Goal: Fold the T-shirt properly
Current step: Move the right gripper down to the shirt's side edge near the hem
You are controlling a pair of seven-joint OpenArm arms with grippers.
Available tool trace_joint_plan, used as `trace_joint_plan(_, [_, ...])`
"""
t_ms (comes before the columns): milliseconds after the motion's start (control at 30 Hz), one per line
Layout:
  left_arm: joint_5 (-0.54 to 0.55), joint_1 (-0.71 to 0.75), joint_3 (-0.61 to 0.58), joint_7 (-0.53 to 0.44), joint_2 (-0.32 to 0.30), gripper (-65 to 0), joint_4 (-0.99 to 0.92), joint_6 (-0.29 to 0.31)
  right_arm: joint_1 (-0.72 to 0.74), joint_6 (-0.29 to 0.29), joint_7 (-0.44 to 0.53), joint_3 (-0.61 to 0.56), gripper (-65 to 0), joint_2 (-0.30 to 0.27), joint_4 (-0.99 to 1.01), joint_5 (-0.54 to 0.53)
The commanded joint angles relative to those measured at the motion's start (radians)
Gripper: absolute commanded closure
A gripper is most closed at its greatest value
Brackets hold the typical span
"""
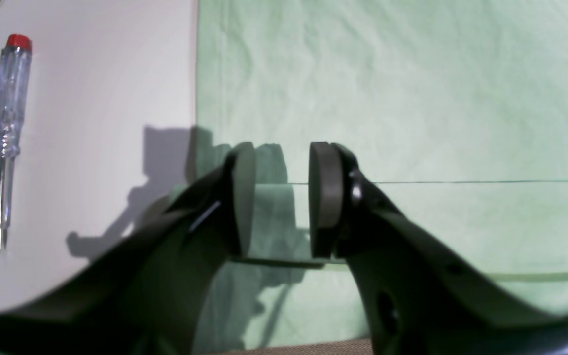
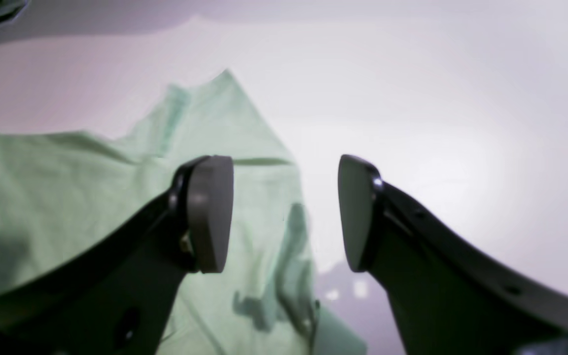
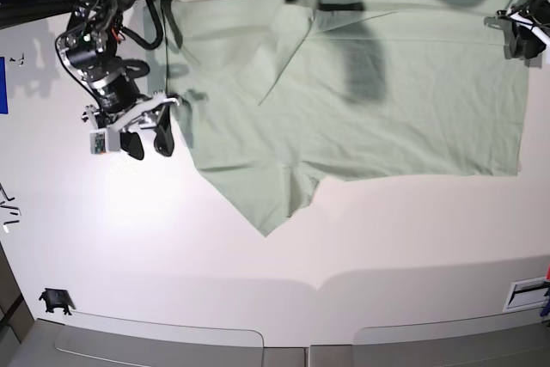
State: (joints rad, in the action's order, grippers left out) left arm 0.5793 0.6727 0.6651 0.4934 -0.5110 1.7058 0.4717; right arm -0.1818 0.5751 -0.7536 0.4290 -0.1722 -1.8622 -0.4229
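The pale green T-shirt (image 3: pixel 387 100) lies spread flat across the far half of the white table, one sleeve pointing toward the front at the middle. My right gripper (image 3: pixel 148 145) is open just off the shirt's left edge. In the right wrist view (image 2: pixel 286 212) one finger hangs over the cloth (image 2: pixel 42 187) and the other over bare table. My left gripper (image 3: pixel 520 40) is at the shirt's far right corner. In the left wrist view (image 1: pixel 284 199) its jaws stand apart above the hem of the shirt (image 1: pixel 412 98), close to the cloth's side edge, holding nothing.
A clear-handled screwdriver with a red cap (image 1: pixel 10 138) lies on the table beside the shirt's edge. A small black object (image 3: pixel 53 300) sits at the front left. A white piece (image 3: pixel 526 294) lies at the front right edge. A blue item (image 3: pixel 3 83) is at the left edge.
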Motion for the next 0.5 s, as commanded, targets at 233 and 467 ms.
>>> trace_joint_plan(233, [0.013, 0.006, 0.010, -0.023, -0.016, -16.9, 0.015, -0.001, 0.231, 0.065, -0.016, 0.000, -31.7, -0.036, 0.439, -0.097])
trace_joint_plan(467, [0.014, 0.006, 0.010, -0.023, -0.016, -16.9, 0.015, -0.001, 0.402, 0.080, -0.071, -0.058, -31.7, -0.061, 0.750, -0.100])
